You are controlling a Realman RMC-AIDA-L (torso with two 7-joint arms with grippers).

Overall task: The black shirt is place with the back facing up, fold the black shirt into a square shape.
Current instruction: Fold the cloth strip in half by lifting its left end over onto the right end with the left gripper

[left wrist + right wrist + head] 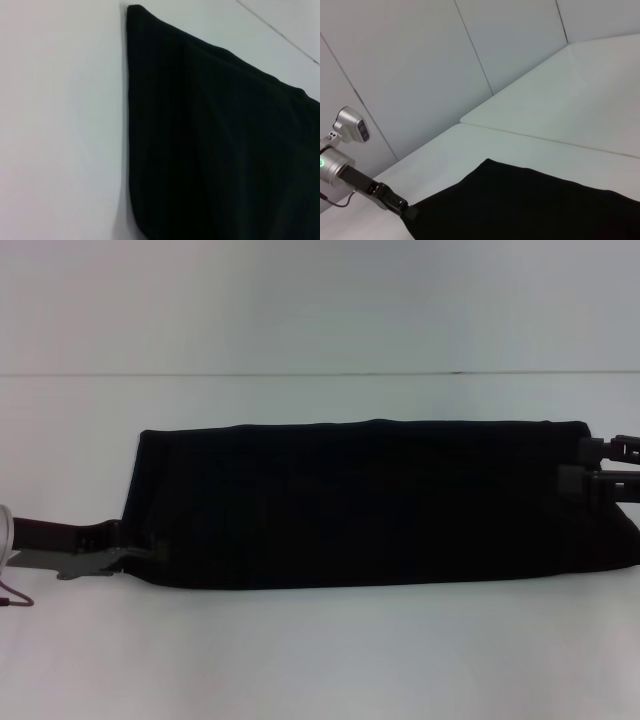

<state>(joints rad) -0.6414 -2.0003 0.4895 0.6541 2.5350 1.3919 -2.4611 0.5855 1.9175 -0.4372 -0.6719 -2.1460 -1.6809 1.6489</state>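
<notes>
The black shirt (370,505) lies on the white table (320,660) as a long flat band running left to right. It also shows in the left wrist view (215,140) and the right wrist view (530,210). My left gripper (138,548) is low at the band's near left corner and touches the cloth; the right wrist view shows it (402,207) at that corner. My right gripper (585,463) is at the band's right end near the far corner, with its two fingers spread apart at the cloth's edge.
The table's far edge (320,373) meets another table top behind the shirt. A seam between two table tops (545,140) runs beyond the shirt in the right wrist view. Bare table lies in front of the shirt.
</notes>
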